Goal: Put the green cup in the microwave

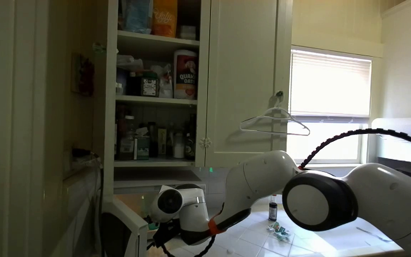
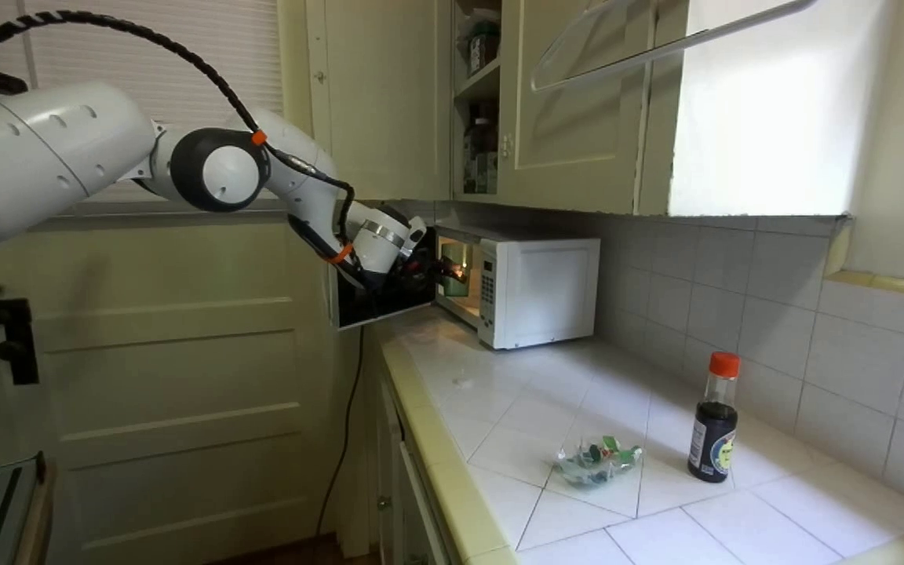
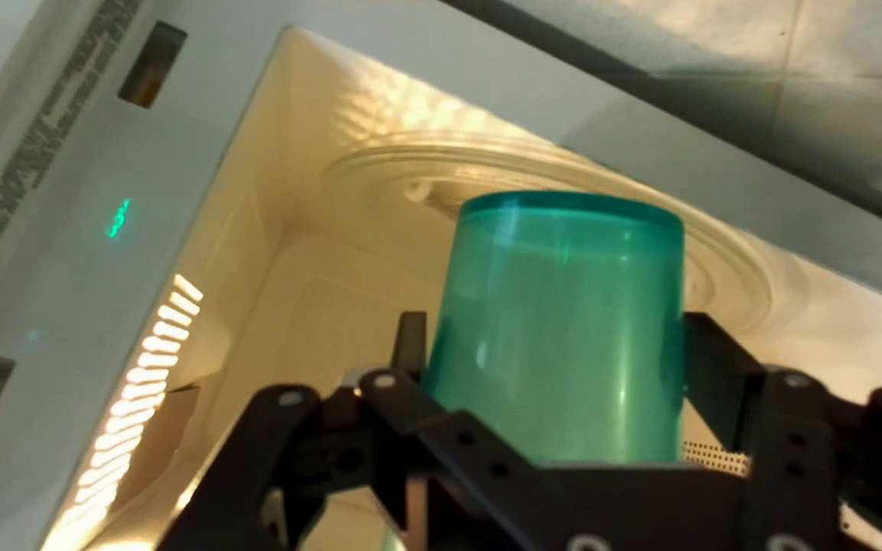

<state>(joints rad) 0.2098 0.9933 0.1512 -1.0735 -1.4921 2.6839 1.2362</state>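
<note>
- The fingers (image 3: 720, 386) are closed around the green cup (image 3: 556, 337), one pressed to each side of it in the wrist view.
- The cup sits between them, its darker teal end reaching out past their tips.
- It is at the lit cavity of the microwave (image 2: 546, 290); in an exterior view its green shows in the opening. How far inside it is, I cannot tell.
- Beyond the cup lies the round turntable (image 3: 383, 164); whether the two touch is not clear.
- The door (image 1: 118, 233) stands open in both exterior views.
- On the worktop (image 2: 530, 424), well apart from the microwave, a red-capped bottle (image 2: 711, 439) stands upright near a crumpled clear wrapper (image 2: 597, 463).
</note>
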